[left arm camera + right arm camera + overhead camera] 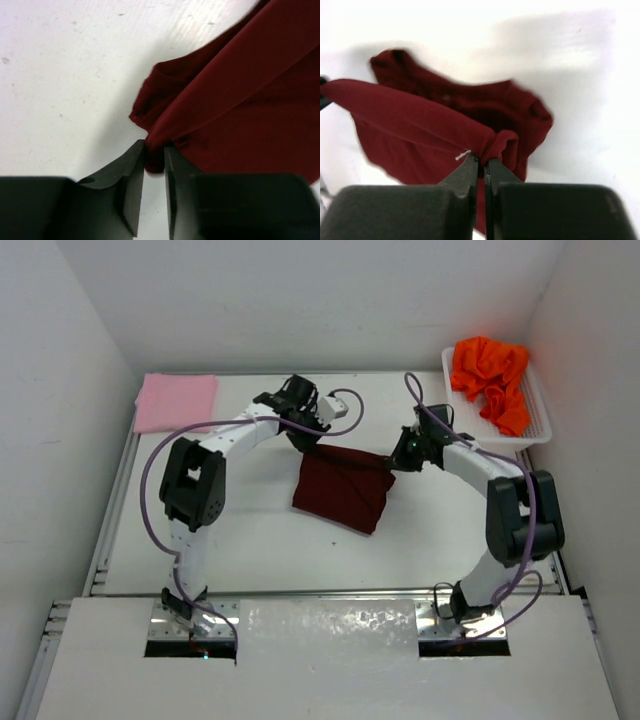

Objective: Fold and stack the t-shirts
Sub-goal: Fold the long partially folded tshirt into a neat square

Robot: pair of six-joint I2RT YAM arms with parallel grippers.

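While arched inward from opposite sides, left hand [155, 152] and right hand [481, 163] each pinching the maroon t-shirt [342, 492].

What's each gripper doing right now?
Left gripper: closed on the maroon t-shirt, at a corner.
Right gripper: closed, pinching the same shirt's edge.

My left arm [190, 485] arches to upper centre of the overhead view and my right arm [520, 510] curves in from the right. My left gripper [155, 148] pinches the maroon t-shirt [240, 100], jaws narrowly apart; my right gripper [481, 161] is clamped tight on it.
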